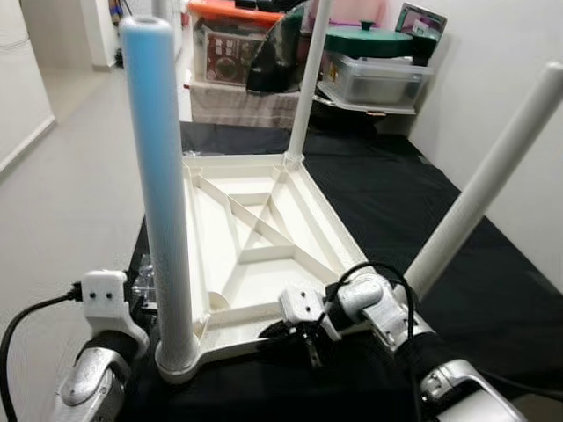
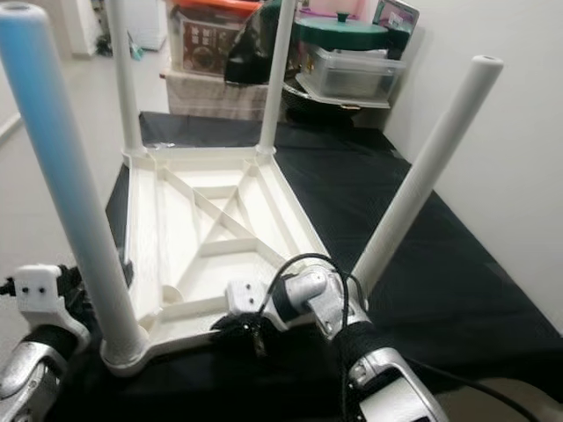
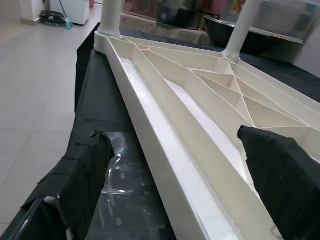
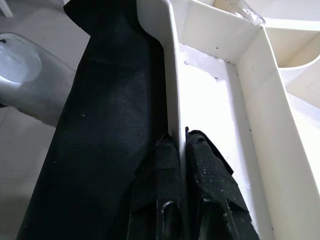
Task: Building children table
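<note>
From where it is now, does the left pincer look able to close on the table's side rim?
Probably yes: the left pincer is open, its fingers straddling the side rim, some clear plastic between one finger and the rim.

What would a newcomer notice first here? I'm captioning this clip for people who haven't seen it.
The upturned white children's table lying on black cloth, its four legs pointing up, the near-left leg looming closest. The right gripper pinches the table's near rim, while the left gripper straddles its left edge.

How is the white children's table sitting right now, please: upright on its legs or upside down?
Upside down: the children's table lies top-down on the black cloth, ribbed underside showing, legs pointing up.
</note>
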Controlling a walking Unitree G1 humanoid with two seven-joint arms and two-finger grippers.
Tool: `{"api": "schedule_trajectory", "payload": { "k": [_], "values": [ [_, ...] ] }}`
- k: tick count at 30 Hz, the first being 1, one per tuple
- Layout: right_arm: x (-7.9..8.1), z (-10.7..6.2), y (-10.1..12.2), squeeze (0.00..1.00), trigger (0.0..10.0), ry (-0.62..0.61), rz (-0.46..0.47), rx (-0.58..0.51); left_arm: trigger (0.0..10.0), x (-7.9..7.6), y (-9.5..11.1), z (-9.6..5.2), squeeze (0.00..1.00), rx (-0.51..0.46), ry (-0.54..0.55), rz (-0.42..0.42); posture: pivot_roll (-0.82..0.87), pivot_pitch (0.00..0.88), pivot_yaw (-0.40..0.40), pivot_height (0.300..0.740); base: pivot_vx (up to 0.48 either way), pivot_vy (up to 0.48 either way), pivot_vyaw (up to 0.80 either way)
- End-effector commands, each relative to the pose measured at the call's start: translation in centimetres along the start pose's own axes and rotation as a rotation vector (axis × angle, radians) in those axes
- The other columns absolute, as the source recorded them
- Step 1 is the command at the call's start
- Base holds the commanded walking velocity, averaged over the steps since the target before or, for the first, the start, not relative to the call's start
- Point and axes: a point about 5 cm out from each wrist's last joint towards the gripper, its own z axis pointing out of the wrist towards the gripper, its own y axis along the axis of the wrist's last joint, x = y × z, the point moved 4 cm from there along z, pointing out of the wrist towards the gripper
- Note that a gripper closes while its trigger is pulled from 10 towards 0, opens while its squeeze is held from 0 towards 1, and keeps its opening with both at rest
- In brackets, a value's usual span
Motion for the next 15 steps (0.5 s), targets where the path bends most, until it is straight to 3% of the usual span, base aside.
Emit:
{"api": "schedule_trajectory", "payload": {
  "k": [1,4,5,6,8,9,10,11,15],
  "values": [
    [-3.1,-1.0,-1.1,0.0,2.9,-0.303,0.114,0.037,10.0,-1.3,-0.6,0.0,0.0,0.018,-0.059,-0.002,0.04,0.0,-0.119,0.74,0.0,0.0,0.0],
    [-3.4,-0.6,-2.0,0.0,3.5,-0.399,0.197,0.052,10.0,-1.2,-0.6,-0.1,0.0,0.018,-0.056,0.0,0.04,0.0,-0.119,0.74,0.0,0.0,0.0],
    [-3.3,-0.4,-2.0,0.0,5.2,-0.406,0.21,0.047,10.0,-1.2,-0.6,-0.2,0.0,0.019,-0.056,0.0,0.04,0.0,-0.118,0.74,0.0,0.0,0.0],
    [-3.1,-0.1,-2.0,0.0,6.1,-0.41,0.218,0.039,10.0,-1.2,-0.7,-0.2,0.0,0.02,-0.057,0.001,0.04,0.0,-0.118,0.74,0.0,0.0,0.0],
    [-2.9,0.1,-1.9,0.0,6.1,-0.413,0.222,0.033,10.0,-1.2,-0.7,-0.2,0.0,0.021,-0.057,0.001,0.04,0.0,-0.118,0.74,0.0,0.0,0.0],
    [-2.8,0.3,-1.8,0.0,9.3,-0.415,0.236,0.02,10.0,-1.3,-0.7,-0.1,0.0,0.022,-0.058,0.001,0.03,0.0,-0.115,0.74,0.0,0.0,0.0],
    [-2.7,0.5,-1.7,0.0,9.3,-0.419,0.245,0.013,10.0,-1.3,-0.7,-0.1,0.0,0.022,-0.059,0.001,0.03,0.0,-0.115,0.74,0.0,0.0,0.0],
    [-2.8,0.8,-1.7,0.0,10.0,-0.437,0.268,0.011,10.0,-1.3,-0.7,0.0,0.0,0.022,-0.061,0.001,0.03,0.0,-0.114,0.74,0.0,0.0,0.0],
    [-3.2,1.3,-1.7,0.0,10.0,-0.516,0.358,0.002,10.0,-1.5,-0.8,0.1,0.0,0.022,-0.065,0.0,0.02,0.0,-0.116,0.74,0.0,0.0,0.0]
  ]
}}
